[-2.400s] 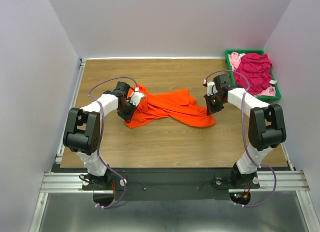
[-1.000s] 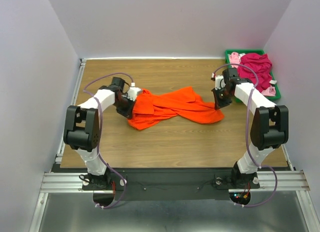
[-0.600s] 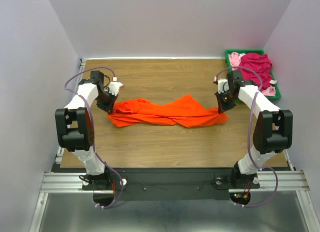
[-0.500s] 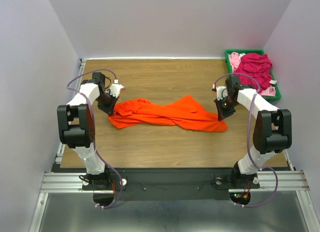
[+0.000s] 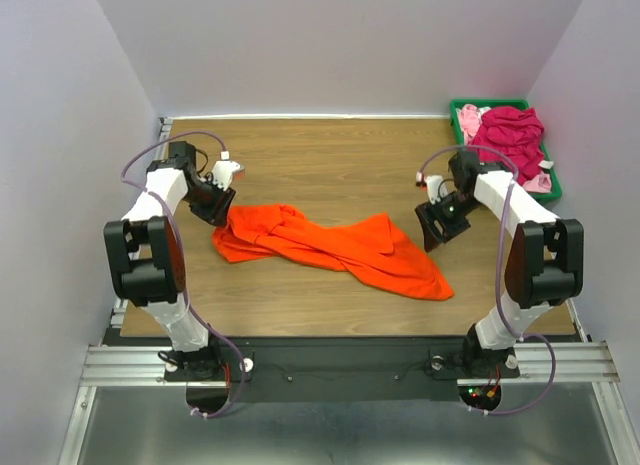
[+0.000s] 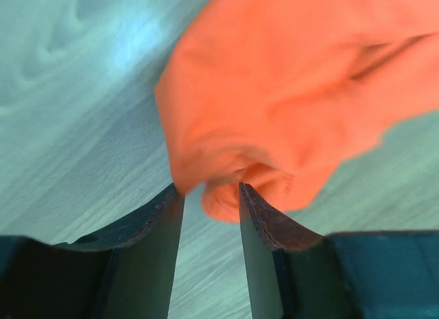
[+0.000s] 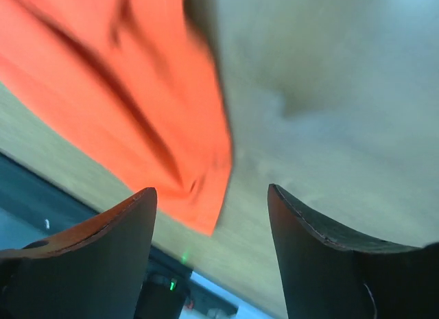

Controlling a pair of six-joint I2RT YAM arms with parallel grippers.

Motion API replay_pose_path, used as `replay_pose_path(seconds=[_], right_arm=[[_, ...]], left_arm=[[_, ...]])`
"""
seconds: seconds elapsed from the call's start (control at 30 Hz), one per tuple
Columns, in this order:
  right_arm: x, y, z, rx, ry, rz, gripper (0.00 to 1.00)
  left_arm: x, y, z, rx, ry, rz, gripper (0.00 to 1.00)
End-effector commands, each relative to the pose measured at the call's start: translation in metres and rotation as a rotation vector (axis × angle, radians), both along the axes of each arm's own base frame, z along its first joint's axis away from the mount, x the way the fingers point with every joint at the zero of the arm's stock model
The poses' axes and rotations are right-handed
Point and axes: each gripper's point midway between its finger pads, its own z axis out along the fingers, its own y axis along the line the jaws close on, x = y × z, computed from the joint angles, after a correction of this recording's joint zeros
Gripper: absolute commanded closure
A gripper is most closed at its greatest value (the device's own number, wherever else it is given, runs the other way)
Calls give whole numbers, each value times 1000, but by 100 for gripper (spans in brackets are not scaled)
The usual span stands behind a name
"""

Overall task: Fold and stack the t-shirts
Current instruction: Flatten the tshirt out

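Orange t-shirt (image 5: pixel 330 247): unfolded, bunched and twisted, lying slantwise across the middle of the surface (image 5: pixel 320 155), from 9 o'clock towards 5 o'clock. Left hand (image 5: pixel 222 209): fingers partly open, just above the shirt's 9 o'clock end. Right hand (image 5: pixel 431 229): fingers wide, nothing between them, just beside the shirt's 3 o'clock edge. Magenta t-shirt (image 5: pixel 510 140) heaped over pale pink t-shirt (image 5: pixel 470 118) in green bin (image 5: pixel 553 190), at 1 o'clock.
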Motion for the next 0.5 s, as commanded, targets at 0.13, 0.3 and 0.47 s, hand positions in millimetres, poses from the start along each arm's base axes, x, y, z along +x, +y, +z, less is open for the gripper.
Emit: replay_pose_path(seconds=[0.13, 0.3, 0.47], right_arm=[[111, 32, 34, 142, -199, -131, 34], [121, 62, 23, 156, -159, -104, 54], [73, 82, 4, 148, -55, -41, 57]], left_arm=[[-17, -30, 61, -125, -159, -170, 48], [-33, -37, 56, -159, -122, -195, 48], [-41, -36, 55, -150, -133, -185, 48]])
